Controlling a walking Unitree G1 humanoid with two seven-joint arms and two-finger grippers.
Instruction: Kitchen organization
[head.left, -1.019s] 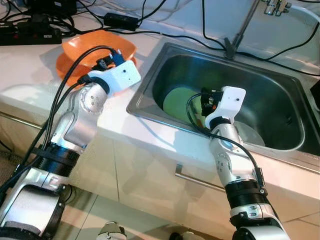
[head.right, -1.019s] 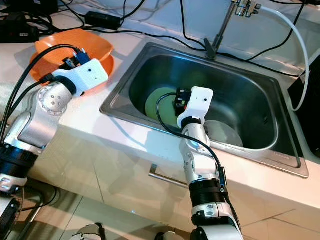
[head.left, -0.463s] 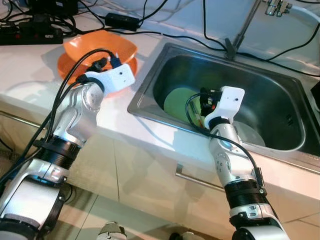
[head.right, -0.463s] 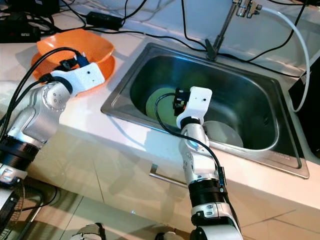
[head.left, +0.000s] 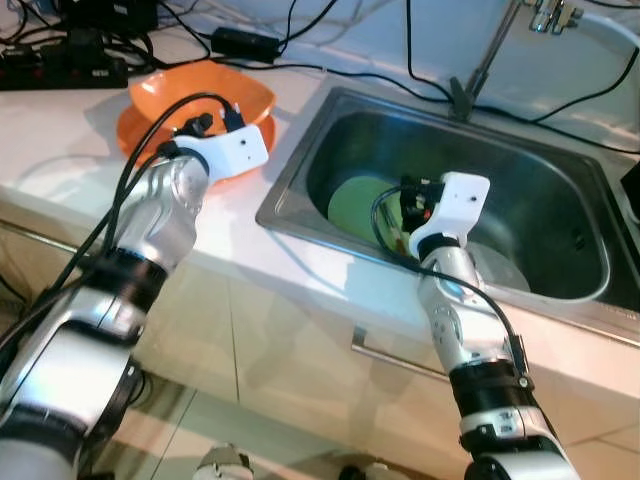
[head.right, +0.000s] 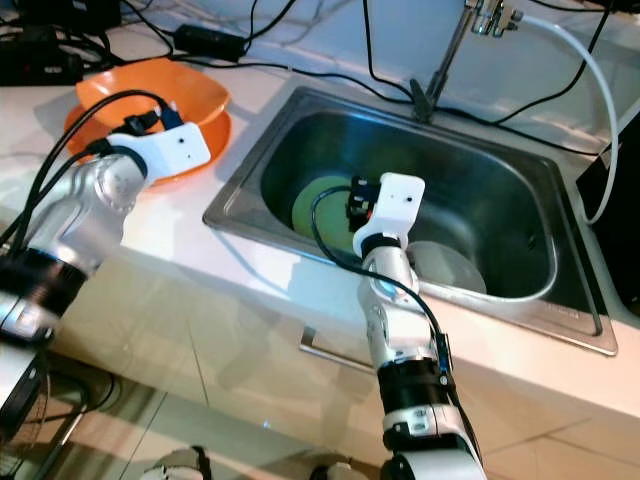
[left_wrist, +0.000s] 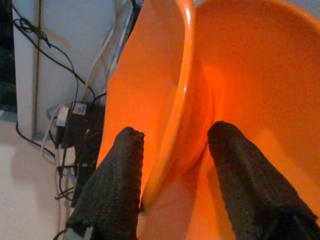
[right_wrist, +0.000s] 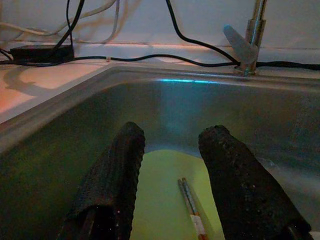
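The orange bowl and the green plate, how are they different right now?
The orange bowl sits on the counter left of the sink; the green plate lies down in the sink. The bowl is deep, the plate flat. The left gripper straddles the bowl's rim; the right gripper hovers open over the plate, which carries chopsticks.

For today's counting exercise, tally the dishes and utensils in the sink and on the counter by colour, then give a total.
Orange: 2, the orange bowl and the orange plate under it.
Green: 1, the green plate in the sink.
Grey: 1, the grey plate.
Wood-coloured: 1 pair of chopsticks.
Total: 5
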